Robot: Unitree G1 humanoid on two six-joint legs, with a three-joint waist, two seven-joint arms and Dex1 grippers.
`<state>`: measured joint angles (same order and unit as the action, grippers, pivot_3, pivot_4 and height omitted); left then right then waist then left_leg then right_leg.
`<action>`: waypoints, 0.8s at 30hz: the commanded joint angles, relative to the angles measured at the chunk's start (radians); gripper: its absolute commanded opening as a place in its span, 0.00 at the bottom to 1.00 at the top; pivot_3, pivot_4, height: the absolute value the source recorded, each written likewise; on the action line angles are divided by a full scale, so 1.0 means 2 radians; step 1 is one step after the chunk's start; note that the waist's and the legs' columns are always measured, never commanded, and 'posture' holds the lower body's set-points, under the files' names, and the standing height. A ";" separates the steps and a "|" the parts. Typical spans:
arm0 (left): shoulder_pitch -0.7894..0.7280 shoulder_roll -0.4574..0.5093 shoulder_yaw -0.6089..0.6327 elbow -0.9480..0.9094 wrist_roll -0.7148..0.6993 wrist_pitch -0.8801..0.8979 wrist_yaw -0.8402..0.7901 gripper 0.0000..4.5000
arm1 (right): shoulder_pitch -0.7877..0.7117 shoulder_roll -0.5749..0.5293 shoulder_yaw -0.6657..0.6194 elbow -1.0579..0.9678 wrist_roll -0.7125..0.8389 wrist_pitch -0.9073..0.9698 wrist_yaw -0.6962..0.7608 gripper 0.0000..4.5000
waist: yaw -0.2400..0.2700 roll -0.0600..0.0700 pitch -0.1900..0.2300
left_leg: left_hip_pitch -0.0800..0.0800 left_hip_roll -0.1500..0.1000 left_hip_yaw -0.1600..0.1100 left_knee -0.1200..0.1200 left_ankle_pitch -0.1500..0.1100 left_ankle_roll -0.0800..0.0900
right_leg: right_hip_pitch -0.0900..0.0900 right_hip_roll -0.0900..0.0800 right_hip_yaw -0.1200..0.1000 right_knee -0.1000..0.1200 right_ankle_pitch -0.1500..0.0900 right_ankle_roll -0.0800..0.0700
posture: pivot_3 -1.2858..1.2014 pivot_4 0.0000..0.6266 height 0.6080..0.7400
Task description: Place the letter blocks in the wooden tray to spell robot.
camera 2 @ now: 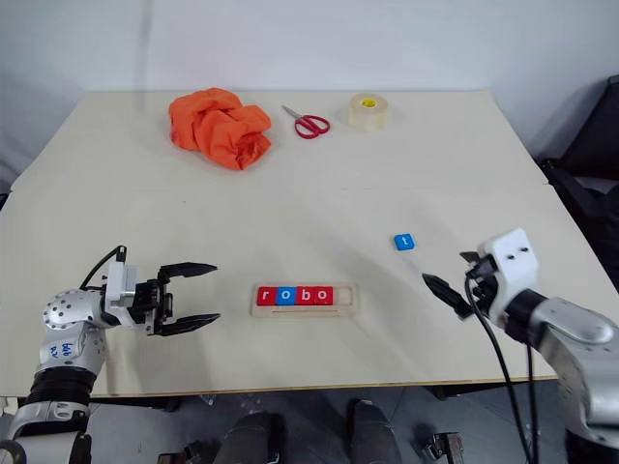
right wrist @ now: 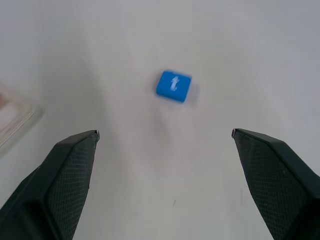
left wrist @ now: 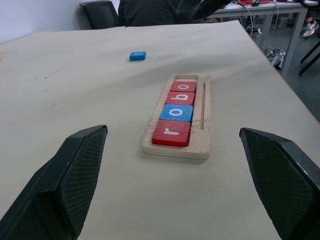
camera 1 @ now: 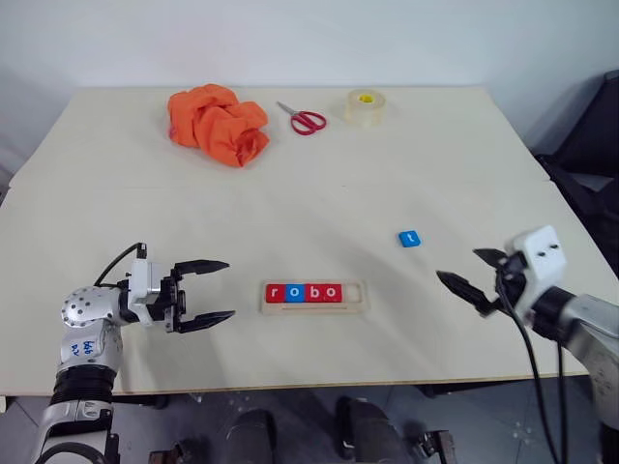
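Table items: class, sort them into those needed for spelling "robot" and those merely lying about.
Needed:
- wooden tray
- r, o, b, o blocks in the tray
- blue t block, loose on the table

Lying about:
- orange cloth
- red scissors
- tape roll

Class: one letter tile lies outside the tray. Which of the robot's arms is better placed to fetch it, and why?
The right. Its open pincer is near the blue t tile; the left pincer waits beyond the wooden tray's left end.

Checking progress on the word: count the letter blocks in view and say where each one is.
5. Four sit in the wooden tray: red r, blue o, red b, red o. The blue t lies on the table, beyond the tray's right end.
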<state>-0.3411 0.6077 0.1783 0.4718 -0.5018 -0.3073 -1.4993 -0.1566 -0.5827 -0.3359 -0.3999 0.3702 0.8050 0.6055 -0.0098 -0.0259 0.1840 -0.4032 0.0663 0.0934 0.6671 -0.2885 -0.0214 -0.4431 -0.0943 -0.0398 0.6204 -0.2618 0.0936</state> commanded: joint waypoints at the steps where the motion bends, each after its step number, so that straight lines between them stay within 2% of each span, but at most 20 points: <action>1: 0.010 0.002 0.004 -0.029 -0.004 0.000 -0.001 1.00 | -0.056 0.032 0.037 0.075 -0.026 -0.051 -0.040 0.99 | -0.002 0.000 0.000 | 0.000 0.000 0.000 0.000 0.000 0.000 | 0.000 0.000 0.000 0.000 0.000 0.000 | 0.52 0.24 1.00; 10: 0.050 0.008 0.015 -0.084 -0.012 0.016 0.019 1.00 | -0.148 0.051 0.095 0.224 -0.068 -0.121 -0.061 0.99 | -0.002 0.001 0.000 | -0.001 0.000 0.000 0.000 0.000 0.000 | 0.000 0.000 0.000 0.000 0.000 0.000 | 0.52 0.24 1.00; 22: 0.082 0.004 0.016 -0.123 -0.011 0.025 0.043 1.00 | -0.151 0.089 0.117 0.257 -0.076 -0.137 -0.075 0.99 | -0.009 0.001 0.000 | 0.000 0.000 0.000 -0.001 0.000 0.000 | 0.000 0.000 0.000 0.000 0.000 0.000 | 0.52 0.24 1.00; 24: 0.080 0.001 0.014 -0.123 -0.011 0.025 0.045 1.00 | -0.151 0.097 0.117 0.262 -0.078 -0.136 -0.087 0.91 | -0.009 0.001 0.000 | 0.000 0.000 0.000 -0.001 0.000 0.000 | 0.000 0.000 0.000 0.000 0.000 0.000 | 0.52 0.24 1.00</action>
<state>-0.1853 0.6104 0.1976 0.2498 -0.5074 -0.2585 -1.4159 -0.4533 -0.3968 -0.0950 0.1248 0.2167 0.5416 0.4487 -0.0280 -0.0245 0.1847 -0.4038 0.0663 0.0936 0.6661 -0.2883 -0.0214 -0.4434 -0.0947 -0.0398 0.6207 -0.2619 0.0934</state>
